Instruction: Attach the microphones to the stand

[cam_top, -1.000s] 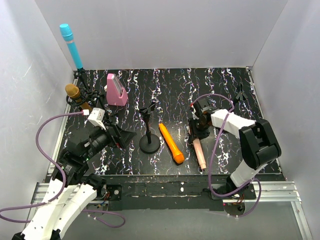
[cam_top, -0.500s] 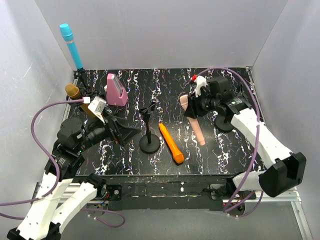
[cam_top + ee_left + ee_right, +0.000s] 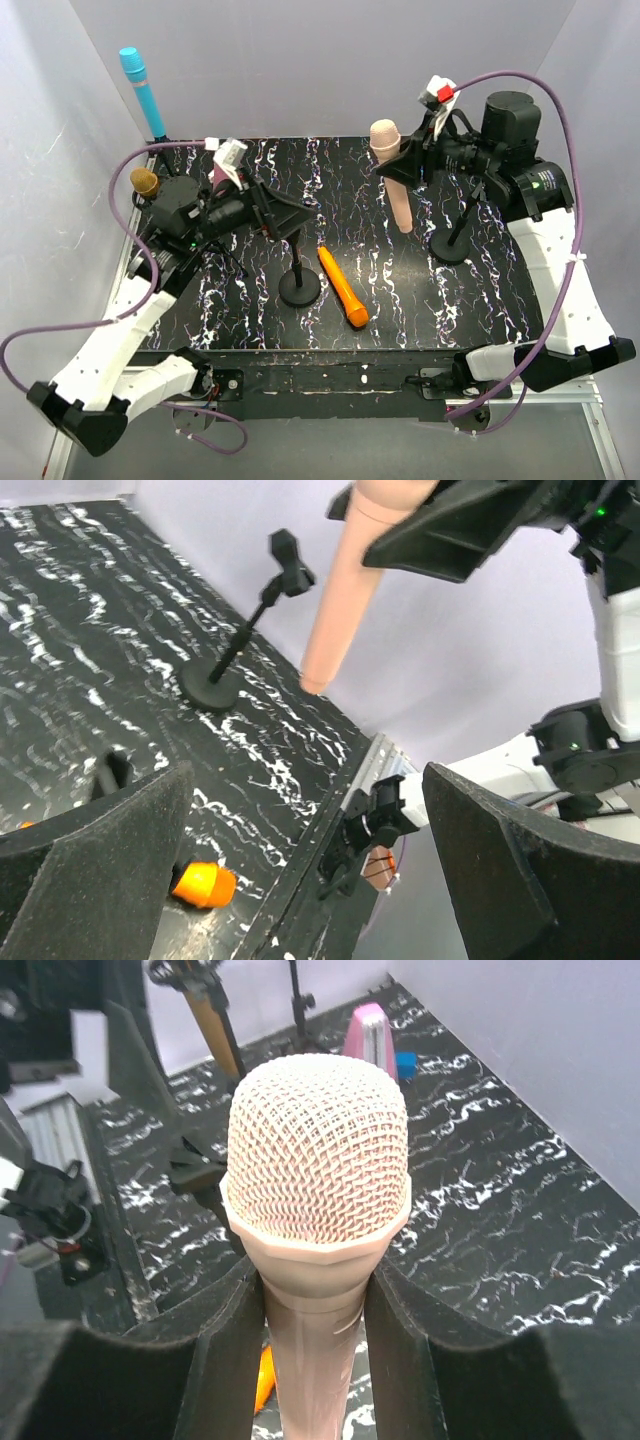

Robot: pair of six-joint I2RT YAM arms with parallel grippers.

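Blue mic [image 3: 141,92] and gold mic [image 3: 145,181] look done at upper left; right gripper [image 3: 412,160] holds pink mic [image 3: 400,200], left gripper [image 3: 295,215] is open and empty, orange mic [image 3: 342,286] is left.

No text, label, brand, number or sign is readable on any thing here, from any camera.

From above, the gold microphone [image 3: 145,181] at 10 o'clock on the bench [image 3: 400,300] shows only its head; the left arm [image 3: 190,215] covers the rest. In the left wrist view the top edge cuts off the head of the peach-pink microphone [image 3: 345,590], and the orange microphone [image 3: 200,883] peeks out at 7 o'clock from behind the left fingers [image 3: 90,850]. In the right wrist view the bottom edge cuts off its handle.
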